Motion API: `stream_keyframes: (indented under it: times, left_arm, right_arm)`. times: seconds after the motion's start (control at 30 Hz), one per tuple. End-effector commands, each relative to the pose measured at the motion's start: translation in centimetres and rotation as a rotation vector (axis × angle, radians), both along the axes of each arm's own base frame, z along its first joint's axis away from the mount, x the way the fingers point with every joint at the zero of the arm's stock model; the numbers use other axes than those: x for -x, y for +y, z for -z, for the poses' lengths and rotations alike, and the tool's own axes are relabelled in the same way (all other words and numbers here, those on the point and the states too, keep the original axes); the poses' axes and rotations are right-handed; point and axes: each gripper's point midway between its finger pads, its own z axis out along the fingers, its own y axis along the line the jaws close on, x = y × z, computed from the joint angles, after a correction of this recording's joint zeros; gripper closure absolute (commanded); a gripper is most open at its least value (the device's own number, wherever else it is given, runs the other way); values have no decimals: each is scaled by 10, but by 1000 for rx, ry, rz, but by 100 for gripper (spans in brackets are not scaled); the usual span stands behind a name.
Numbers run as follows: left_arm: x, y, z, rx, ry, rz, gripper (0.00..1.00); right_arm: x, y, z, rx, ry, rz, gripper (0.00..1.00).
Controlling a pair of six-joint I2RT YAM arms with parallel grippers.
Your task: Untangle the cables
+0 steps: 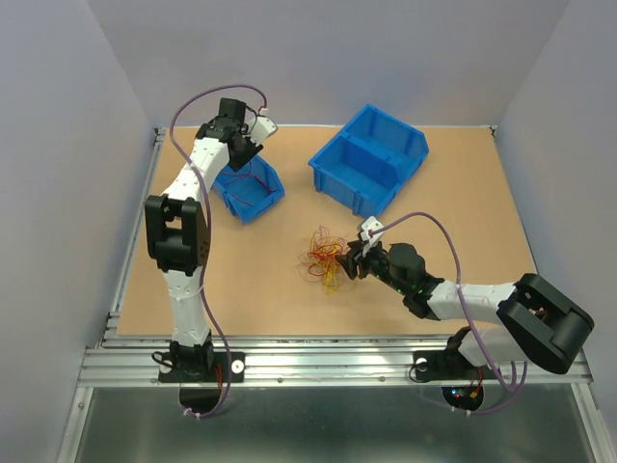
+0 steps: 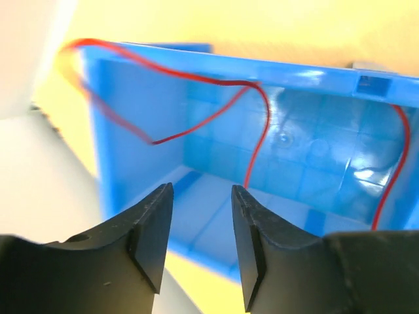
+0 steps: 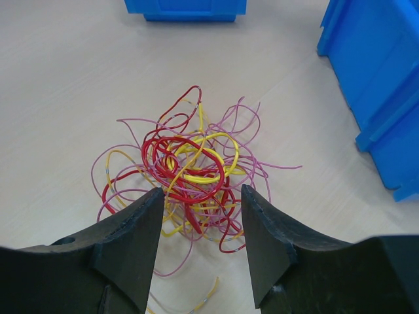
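The counter point(image 1: 463, 280) carries a small blue bin point(image 1: 253, 191) with the left end effector point(image 2: 201, 196) above it and a red wire point(image 2: 262, 111) inside. The cables point(image 1: 326, 256) lie tangled mid-counter, just beside the right end effector point(image 3: 201, 196). Both end effectors stand parted and empty.

Cam layout: one fixed overhead, two wrist close-ups.
Top external sat high behind the near edge, looked down and forward, and took in the whole table point(image 1: 463, 212). Left wrist cam looked past the left gripper point(image 2: 201, 191) straight into the small blue bin point(image 2: 294, 69), very close, with the bin filling most of the frame. Right wrist cam sat low and looked past the right gripper point(image 3: 202, 191) at the cable tangle point(image 3: 190, 173), near, with the large blue bin point(image 3: 380, 78) at its right edge. Overhead shared the small blue bin with left wrist, and the cable tangle plus both bins with right wrist.
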Motion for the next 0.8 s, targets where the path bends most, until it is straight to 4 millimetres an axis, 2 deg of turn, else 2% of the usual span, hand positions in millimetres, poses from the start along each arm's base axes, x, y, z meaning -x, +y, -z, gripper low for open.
stream_keyframes:
  times: [0.0, 0.13, 0.23, 0.3, 0.4, 0.53, 0.63, 0.73, 0.77]
  left_arm:
    - [4, 0, -48, 62, -97, -45, 46]
    - [1, -2, -66, 88, -162, -53, 41]
    - [-9, -7, -91, 136, -252, -56, 30]
    - [-14, -10, -108, 169, -306, -51, 16]
    - [-30, -13, -131, 217, -406, -65, 11]
    - [-51, -16, -142, 258, -467, -86, 11]
    - [-67, -20, -143, 285, -497, -96, 11]
    - [-82, -23, -138, 292, -504, -100, 12]
    - [-88, -24, -127, 289, -486, -103, 13]
  right_arm:
    - [-4, 11, -27, -65, -62, -17, 44]
    - [-4, 10, -27, -65, -63, -15, 44]
    - [-4, 11, -27, -64, -61, -17, 44]
    - [-5, 11, -26, -63, -60, -17, 44]
    - [-5, 11, -26, -62, -59, -15, 44]
    - [-5, 12, -26, -62, -59, -17, 44]
    - [-6, 12, -25, -60, -57, -15, 44]
    - [-5, 12, -25, -61, -58, -17, 44]
    - [-5, 12, -24, -59, -56, -17, 44]
